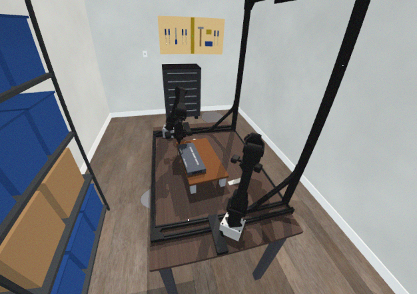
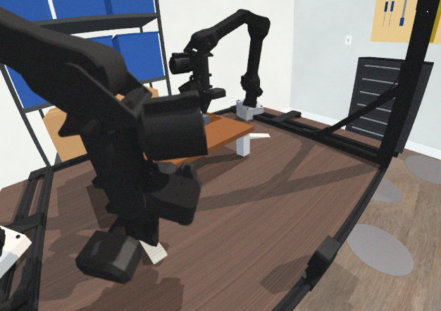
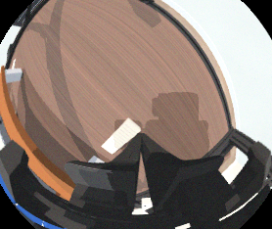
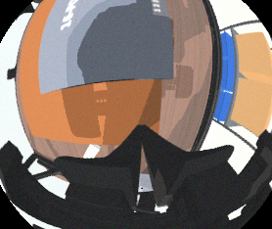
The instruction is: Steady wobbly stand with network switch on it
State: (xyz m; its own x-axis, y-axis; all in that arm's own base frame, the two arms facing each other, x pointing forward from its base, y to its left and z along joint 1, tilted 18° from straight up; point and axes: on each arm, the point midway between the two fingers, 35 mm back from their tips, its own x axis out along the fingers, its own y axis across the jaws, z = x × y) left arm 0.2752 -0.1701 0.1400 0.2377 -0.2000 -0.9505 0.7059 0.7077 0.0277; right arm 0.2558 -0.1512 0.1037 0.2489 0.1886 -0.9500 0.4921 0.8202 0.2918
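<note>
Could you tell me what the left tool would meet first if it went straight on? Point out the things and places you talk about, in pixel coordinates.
Most likely the white wedge [image 1: 234, 181] [image 2: 155, 254] [image 3: 121, 136] below the left tool [image 1: 246, 164] [image 2: 154, 244] [image 3: 140, 136], though depth is unclear and it might just miss its end.
</note>
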